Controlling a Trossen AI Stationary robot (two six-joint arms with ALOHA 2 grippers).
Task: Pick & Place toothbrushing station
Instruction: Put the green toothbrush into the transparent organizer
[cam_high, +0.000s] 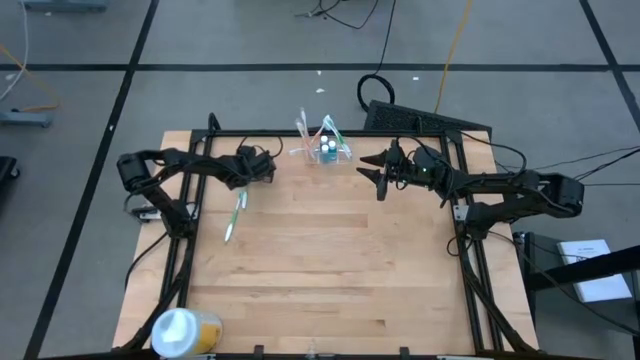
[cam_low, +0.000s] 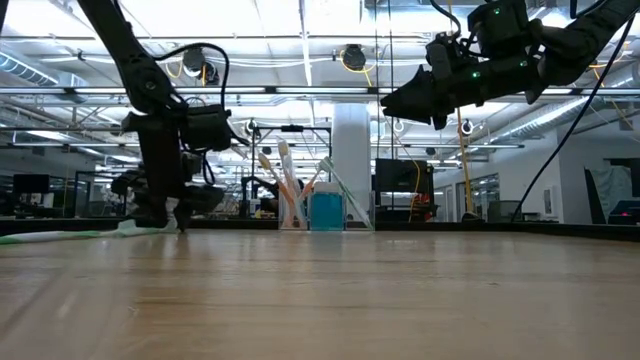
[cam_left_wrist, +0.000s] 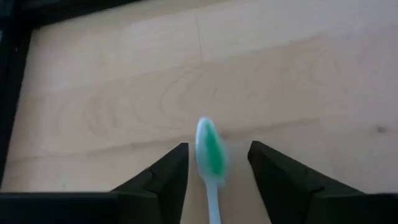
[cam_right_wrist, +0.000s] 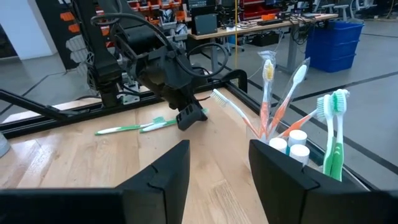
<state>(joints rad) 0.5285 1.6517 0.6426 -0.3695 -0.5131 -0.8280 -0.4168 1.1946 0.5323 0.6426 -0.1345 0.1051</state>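
The toothbrushing station (cam_high: 326, 150), a small clear holder, stands at the table's far edge with several toothbrushes leaning in it, and shows too in the low view (cam_low: 325, 212) and the right wrist view (cam_right_wrist: 292, 140). A green-and-white toothbrush (cam_high: 235, 215) lies flat on the table at the left. My left gripper (cam_left_wrist: 217, 149) hangs low over it, slanting down and open. Its fingers stand on either side of the brush's head (cam_left_wrist: 210, 154) without touching it. My right gripper (cam_high: 379, 176) is open and level, raised to the right of the station.
A round white-and-yellow tub (cam_high: 182, 330) lies at the table's near left corner. The middle and near part of the wooden table (cam_high: 340, 260) is bare board. Black frame rails (cam_high: 180, 250) run along the table's left and right sides.
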